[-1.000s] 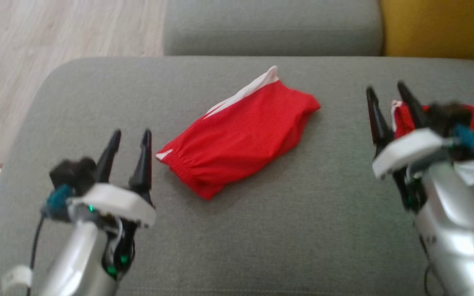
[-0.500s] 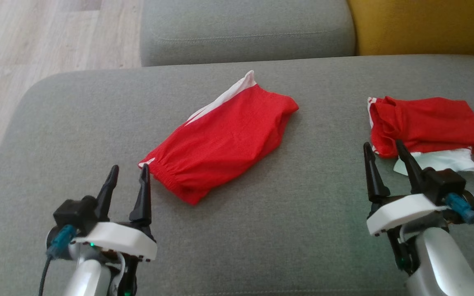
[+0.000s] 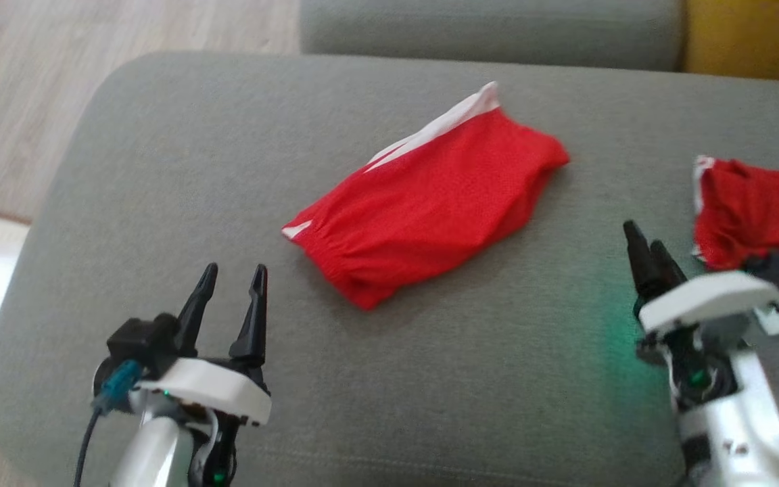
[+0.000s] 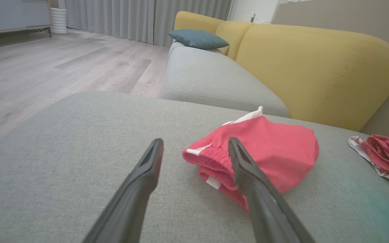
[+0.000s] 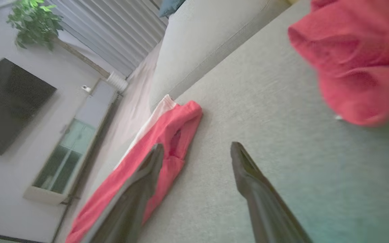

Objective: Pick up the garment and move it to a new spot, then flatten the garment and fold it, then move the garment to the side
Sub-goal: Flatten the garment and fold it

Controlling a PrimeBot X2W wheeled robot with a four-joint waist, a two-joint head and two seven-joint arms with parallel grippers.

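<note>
Grey cushion (image 3: 159, 169) | red garment (image 3: 430, 203) centred (second garment (image 3: 754, 210) right) | both jaws released, empty

Grey fabric sofa seat (image 3: 159, 169) w/ mustard-yellow upholstered backrest (image 4: 316, 67) behind, teal pillow (image 4: 198, 38) on far seat, pale wood-plank floor (image 4: 46, 67) alongside, grey pleated curtains (image 4: 130, 17) in bkgd.

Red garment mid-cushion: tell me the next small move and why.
Probably ease the right gripper leftward to the right end of the red garment: its jaws stand open and empty, and that end lies nearest, on the grey cushion.
</note>
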